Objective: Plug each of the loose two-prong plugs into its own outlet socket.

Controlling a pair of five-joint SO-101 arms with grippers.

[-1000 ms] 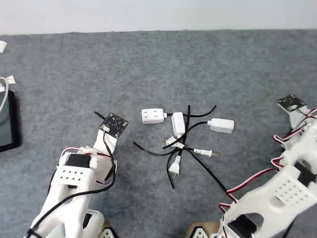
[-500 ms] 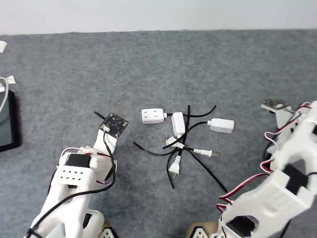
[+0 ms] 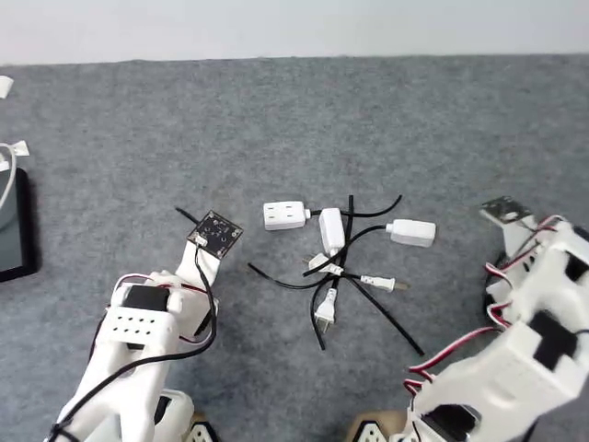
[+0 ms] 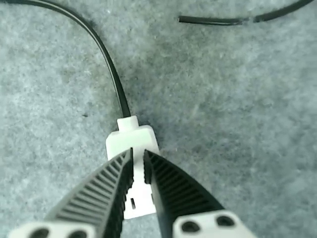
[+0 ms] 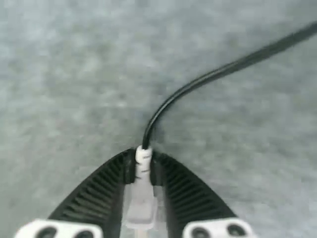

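My left gripper (image 4: 138, 152) is shut, its fingertips over a white outlet socket (image 4: 132, 141) that lies on the grey mat with a black cable (image 4: 106, 54) leading off it. I cannot tell whether they touch. My right gripper (image 5: 142, 156) is shut on a white plug (image 5: 142, 198) whose black cable (image 5: 208, 77) runs away over the mat. Seen from above, three white sockets (image 3: 283, 215) (image 3: 330, 230) (image 3: 410, 233) and loose plugs (image 3: 324, 316) (image 3: 382, 284) lie tangled in black cables at the centre, between the left arm (image 3: 138, 322) and right arm (image 3: 543, 313).
A black device (image 3: 14, 230) with a white cable sits at the mat's left edge. A loose black cable end (image 4: 181, 20) lies near the left gripper. Open grey mat stretches behind the tangle up to the pale wall.
The right arm has swung inward toward the centre, its wrist board moving left and a little down. The left arm has barely shifted. The sockets and plugs lie as before.
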